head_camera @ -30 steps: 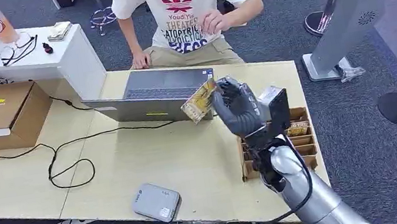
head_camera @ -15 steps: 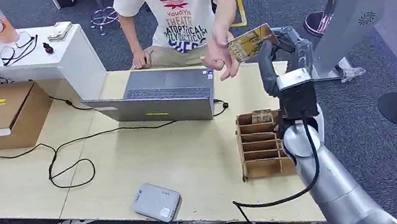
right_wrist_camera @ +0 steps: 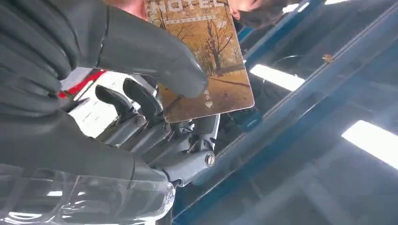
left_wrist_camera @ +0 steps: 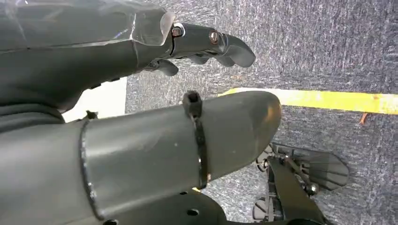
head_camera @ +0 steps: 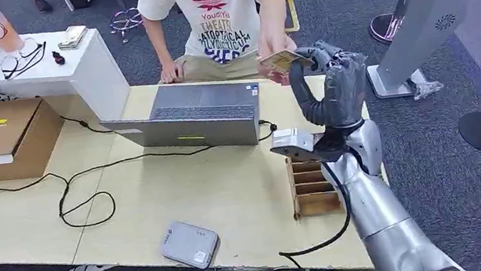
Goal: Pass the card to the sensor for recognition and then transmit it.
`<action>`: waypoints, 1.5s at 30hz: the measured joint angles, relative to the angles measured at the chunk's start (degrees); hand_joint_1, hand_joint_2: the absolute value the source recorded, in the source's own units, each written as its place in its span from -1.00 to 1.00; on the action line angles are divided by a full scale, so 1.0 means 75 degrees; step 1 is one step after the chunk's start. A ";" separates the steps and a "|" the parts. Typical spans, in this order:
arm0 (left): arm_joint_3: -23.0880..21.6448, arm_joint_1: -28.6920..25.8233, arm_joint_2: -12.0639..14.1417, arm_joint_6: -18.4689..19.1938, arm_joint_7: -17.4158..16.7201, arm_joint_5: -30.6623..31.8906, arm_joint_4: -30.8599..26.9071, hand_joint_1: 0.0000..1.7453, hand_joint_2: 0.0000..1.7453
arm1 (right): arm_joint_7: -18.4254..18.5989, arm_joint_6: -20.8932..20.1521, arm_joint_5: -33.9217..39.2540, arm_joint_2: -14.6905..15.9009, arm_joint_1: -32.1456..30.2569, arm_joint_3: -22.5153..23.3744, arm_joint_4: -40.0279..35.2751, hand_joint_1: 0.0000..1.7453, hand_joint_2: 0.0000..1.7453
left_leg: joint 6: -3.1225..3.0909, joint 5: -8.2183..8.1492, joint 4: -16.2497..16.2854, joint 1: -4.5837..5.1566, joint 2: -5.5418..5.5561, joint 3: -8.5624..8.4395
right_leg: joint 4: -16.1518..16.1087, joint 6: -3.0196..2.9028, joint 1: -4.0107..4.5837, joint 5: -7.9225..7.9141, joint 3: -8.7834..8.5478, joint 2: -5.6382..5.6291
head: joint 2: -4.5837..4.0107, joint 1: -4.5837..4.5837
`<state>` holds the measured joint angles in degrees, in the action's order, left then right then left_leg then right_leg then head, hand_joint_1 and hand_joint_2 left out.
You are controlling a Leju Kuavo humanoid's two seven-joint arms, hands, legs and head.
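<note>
My right hand (head_camera: 333, 89) is raised above the table's far edge and pinches a brown-gold hotel card (head_camera: 278, 62) at its tip. In the right wrist view the thick thumb (right_wrist_camera: 155, 51) presses the card (right_wrist_camera: 206, 56) against the darker fingers behind it. A person in a white T-shirt (head_camera: 219, 9) sits across the table, and their hand (head_camera: 267, 56) touches the card's other end. The grey sensor box (head_camera: 189, 244) lies near the table's front edge, far from the card. My left hand (left_wrist_camera: 141, 117) hangs over the carpet with its fingers apart and nothing in it.
A wooden card rack (head_camera: 313, 186) stands on the table under my right forearm. A grey laptop (head_camera: 195, 117) sits at the far edge with black cables (head_camera: 81, 195) trailing left. A cardboard box (head_camera: 4, 138) is at the left, and a white counter (head_camera: 33, 69) stands behind it.
My right hand carried the card from above the laptop up and to the right, toward the person. The person's hand came forward and now meets the card.
</note>
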<state>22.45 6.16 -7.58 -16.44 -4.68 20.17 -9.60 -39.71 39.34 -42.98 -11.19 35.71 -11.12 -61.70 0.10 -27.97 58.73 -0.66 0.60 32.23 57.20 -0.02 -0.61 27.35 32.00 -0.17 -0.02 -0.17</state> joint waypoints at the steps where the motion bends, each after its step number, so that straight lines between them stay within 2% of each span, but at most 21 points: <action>1: 0.0000 -0.0005 0.0003 -0.0003 0.0011 -0.0026 0.0000 -1.00 -1.00 | -0.0003 0.0000 -0.0164 -0.0118 -0.0083 0.0121 0.0011 1.00 1.00 | 0.0000 0.0000 0.0000 0.0000 -0.0001 0.0000 | 0.0000 0.0000 0.0000 0.0000 0.0000 -0.0003 | 0.0000 0.0003; 2: 0.0000 -0.0008 0.0000 -0.0003 0.0026 -0.0041 0.0000 -1.00 -1.00 | -0.0009 0.0000 -0.0308 -0.0215 -0.0174 0.0224 0.0026 0.44 1.00 | 0.0000 0.0000 0.0000 0.0001 -0.0001 0.0001 | 0.0000 0.0000 0.0000 0.0000 0.0000 -0.0003 | 0.0000 0.0000; 3: 0.0000 -0.0009 0.0003 -0.0003 0.0052 -0.0050 0.0000 -1.00 -1.00 | -0.0009 0.0000 -0.0428 -0.0277 -0.0247 0.0288 0.0047 -0.24 1.00 | 0.0000 0.0000 0.0000 0.0001 -0.0001 0.0001 | 0.0000 0.0000 -0.0001 0.0000 0.0001 -0.0003 | 0.0000 0.0003; 4: 0.0000 -0.0010 0.0003 -0.0003 0.0070 -0.0053 0.0000 -1.00 -1.00 | -0.0009 0.0000 -0.0549 -0.0340 -0.0317 0.0364 0.0070 -0.52 1.00 | 0.0000 0.0000 0.0000 0.0001 -0.0001 0.0001 | 0.0000 0.0000 -0.0001 0.0000 0.0000 -0.0002 | 0.0000 0.0003; 5: 0.0000 -0.0010 0.0003 -0.0003 0.0073 -0.0052 0.0000 -1.00 -1.00 | -0.0009 0.0000 -0.0652 -0.0396 -0.0379 0.0413 0.0096 -1.00 1.00 | 0.0000 0.0000 0.0000 0.0001 -0.0001 0.0002 | 0.0000 0.0000 -0.0001 0.0000 0.0000 -0.0002 | 0.0000 0.0003; 12: 0.0000 -0.0014 0.0006 0.0023 0.0143 -0.0038 0.0000 -1.00 -1.00 | 0.0003 0.0003 -0.1147 -0.0574 -0.0629 0.0719 0.0458 -1.00 1.00 | 0.0000 0.0000 0.0000 0.0002 0.0000 0.0001 | -0.0001 0.0000 -0.0001 -0.0001 0.0000 -0.0002 | 0.0000 0.0000; 18: 0.0000 -0.0013 0.0017 0.0082 0.0172 0.0032 0.0000 -1.00 -1.00 | -0.0006 0.0003 -0.1121 -0.0580 -0.0771 0.0926 0.0627 -1.00 1.00 | 0.0000 0.0000 0.0000 0.0001 0.0000 0.0001 | -0.0001 0.0000 -0.0001 -0.0001 0.0002 -0.0002 | 0.0000 0.0003; 21: 0.0000 -0.0013 0.0017 0.0082 0.0175 0.0052 0.0000 -1.00 -1.00 | -0.0009 0.0003 -0.1039 -0.0580 -0.0843 0.0958 0.0638 -1.00 1.00 | 0.0000 0.0000 0.0000 0.0001 -0.0002 0.0001 | 0.0000 0.0000 -0.0001 -0.0001 0.0004 -0.0005 | 0.0000 0.0000; 26: 0.0000 -0.0015 0.0017 0.0085 0.0207 0.0052 0.0000 -1.00 -1.00 | 0.0082 0.0006 -0.0197 -0.0550 -0.1007 0.0952 0.0516 -1.00 1.00 | 0.0000 0.0000 0.0000 0.0001 -0.0002 0.0001 | -0.0001 0.0000 -0.0001 -0.0001 0.0004 -0.0004 | 0.0000 0.0003; 30: 0.0000 -0.0028 0.0023 0.0087 0.0280 -0.0006 0.0000 -1.00 -1.00 | 0.0721 0.0006 0.0756 -0.0232 -0.1356 0.0526 -0.0217 -1.00 1.00 | 0.0000 0.0000 0.0000 0.0002 -0.0001 0.0002 | -0.0002 0.0001 -0.0002 0.0000 0.0004 -0.0002 | 0.0000 0.0000; 35: 0.0000 -0.0094 0.0047 0.0105 0.0350 -0.0085 0.0000 -1.00 -1.00 | 0.1162 0.0006 0.0910 0.0342 -0.1860 0.0008 -0.1353 -1.00 1.00 | 0.0000 -0.0003 0.0001 0.0004 -0.0009 0.0008 | -0.0004 0.0001 -0.0003 0.0000 0.0014 -0.0006 | 0.0000 0.0000; 37: 0.0003 -0.0110 0.0052 0.0128 0.0385 -0.0087 0.0000 -1.00 -1.00 | 0.1253 0.0006 0.0898 0.0557 -0.2109 -0.0106 -0.1853 -1.00 1.00 | -0.0001 -0.0003 0.0001 0.0003 0.0006 0.0017 | -0.0004 0.0003 -0.0002 0.0002 0.0014 0.0007 | 0.0000 0.0003; 42: 0.0003 -0.0123 0.0061 0.0128 0.0388 -0.0096 0.0000 -1.00 -1.00 | 0.1306 0.0006 0.0866 0.0796 -0.2326 -0.0234 -0.2361 -1.00 1.00 | 0.0001 -0.0001 0.0001 0.0002 -0.0005 0.0013 | -0.0003 0.0001 -0.0001 0.0000 0.0021 -0.0004 | 0.0000 0.0003; 45: 0.0020 -0.0134 0.0061 0.0134 0.0388 -0.0172 0.0000 -1.00 -1.00 | 0.1241 0.0009 0.0494 0.0970 -0.2671 -0.0184 -0.2785 -1.00 1.00 | 0.0001 -0.0001 0.0001 0.0002 0.0006 0.0015 | -0.0003 0.0001 -0.0001 0.0002 0.0018 0.0008 | 0.0000 0.0000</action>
<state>22.60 5.15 -7.13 -15.43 -1.77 18.88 -9.60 -30.40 39.41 -39.27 -3.92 15.68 -12.50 -82.59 0.11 -27.98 58.74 -0.65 0.65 32.34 57.18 -0.01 -0.62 27.36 32.13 -0.11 -0.02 -0.17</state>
